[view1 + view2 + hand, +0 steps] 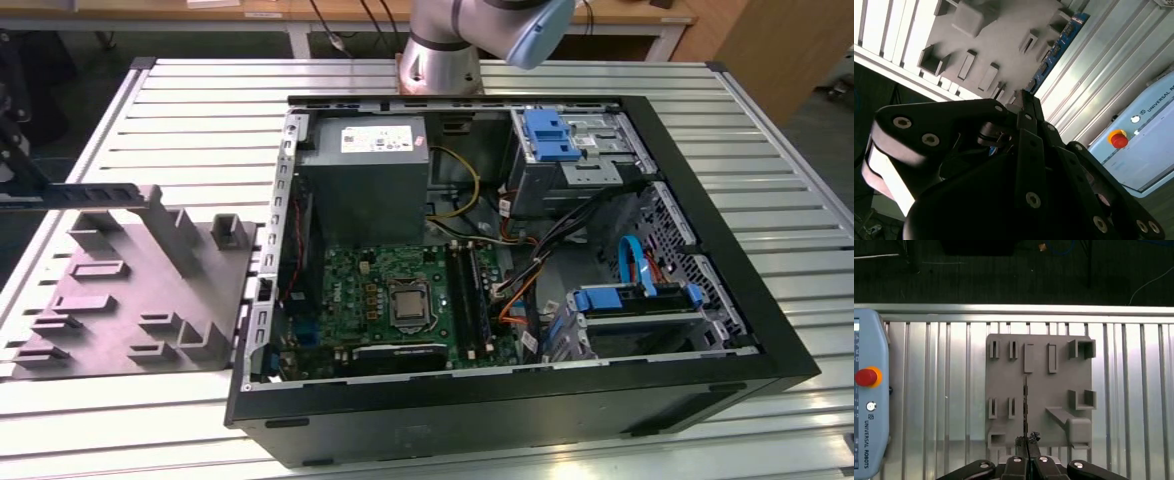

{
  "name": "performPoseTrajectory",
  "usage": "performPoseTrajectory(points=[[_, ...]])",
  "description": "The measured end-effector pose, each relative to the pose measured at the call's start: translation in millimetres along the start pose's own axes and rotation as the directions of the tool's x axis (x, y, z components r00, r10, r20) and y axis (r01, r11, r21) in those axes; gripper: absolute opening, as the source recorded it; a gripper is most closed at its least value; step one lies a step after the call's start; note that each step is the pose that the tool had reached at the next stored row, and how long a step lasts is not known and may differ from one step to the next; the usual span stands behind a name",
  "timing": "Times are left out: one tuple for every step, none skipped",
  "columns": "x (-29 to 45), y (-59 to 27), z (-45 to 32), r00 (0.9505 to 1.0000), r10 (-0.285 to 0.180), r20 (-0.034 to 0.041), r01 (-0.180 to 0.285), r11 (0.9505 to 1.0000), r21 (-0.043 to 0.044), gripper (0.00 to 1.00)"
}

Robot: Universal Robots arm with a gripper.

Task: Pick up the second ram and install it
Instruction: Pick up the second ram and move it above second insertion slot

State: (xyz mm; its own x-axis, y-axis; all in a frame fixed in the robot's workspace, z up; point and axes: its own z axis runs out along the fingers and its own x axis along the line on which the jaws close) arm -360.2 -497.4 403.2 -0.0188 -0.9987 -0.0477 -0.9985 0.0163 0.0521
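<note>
My gripper (1026, 441) is shut on the second ram (1025, 405), a thin dark stick seen edge-on that reaches out ahead of the fingertips. In the second wrist view the ram (1056, 47) shows its blue-green edge running away from the gripper (1021, 97). Both wrist views look down on the grey fixture block (1054, 390) well below the stick. The open computer case (694, 330) lies on the table with the motherboard (387, 300) and its long dark memory slots (463, 288). A dark bar (94, 190) reaches in from the exterior view's left edge; I cannot tell whether it is the ram.
The grey fixture block (134, 290) sits beside the case at the exterior view's left, with tall posts. Orange and black cables (514, 300) run next to the slots. The arm's base (441, 60) stands behind the case. A teach pendant (869, 390) lies on the slatted table (1134, 390).
</note>
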Motion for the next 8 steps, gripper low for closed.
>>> performPoseTrajectory(points=[[-0.1,-3.7,-0.2,1.0000,0.000,0.0000,0.000,1.0000,-0.0001,0.12],[-0.1,-7.3,-0.4,1.0000,0.000,0.0000,0.000,1.0000,-0.0002,0.12],[-0.3,-11.0,-0.6,1.0000,0.000,0.0000,0.000,1.0000,-0.0003,0.12],[-0.3,-14.5,-0.8,1.0000,0.000,0.0000,0.000,1.0000,-0.0004,0.12],[-0.4,-18.0,-0.9,1.0000,0.000,0.0000,0.000,1.0000,-0.0005,0.12],[-0.4,-21.4,-1.1,1.0000,0.000,0.0000,0.000,1.0000,-0.0005,0.12],[-0.5,-24.8,-1.3,1.0000,0.000,0.0000,0.000,1.0000,-0.0007,0.12],[-0.5,-28.1,-1.5,1.0000,0.000,0.0000,0.000,1.0000,-0.0008,0.12]])
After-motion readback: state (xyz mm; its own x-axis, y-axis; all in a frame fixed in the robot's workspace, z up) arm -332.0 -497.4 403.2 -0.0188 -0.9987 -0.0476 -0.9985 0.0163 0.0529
